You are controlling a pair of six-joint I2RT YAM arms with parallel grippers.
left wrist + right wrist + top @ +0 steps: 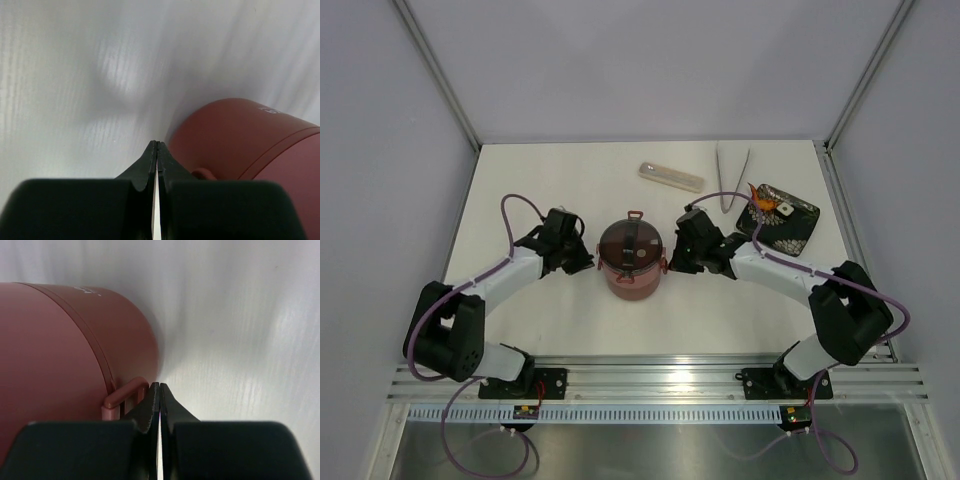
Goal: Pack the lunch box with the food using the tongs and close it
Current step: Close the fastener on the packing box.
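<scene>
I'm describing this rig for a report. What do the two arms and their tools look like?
The left arm and right arm have white tubular links and bulky black joints, each trailed by a looping purple cable. The left tool and right tool have black fingers tapering to thin tips.

Bright, diffuse light, soft shadows on the table (540, 180) (both wrist views blur badly up close)

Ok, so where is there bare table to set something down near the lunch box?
The table is bare at the far left, beyond the left gripper, and along the near strip between the lunch box and the metal rail. Crowded: far right, with cutlery case, tongs and tray; the right gripper flanks the box.
</scene>
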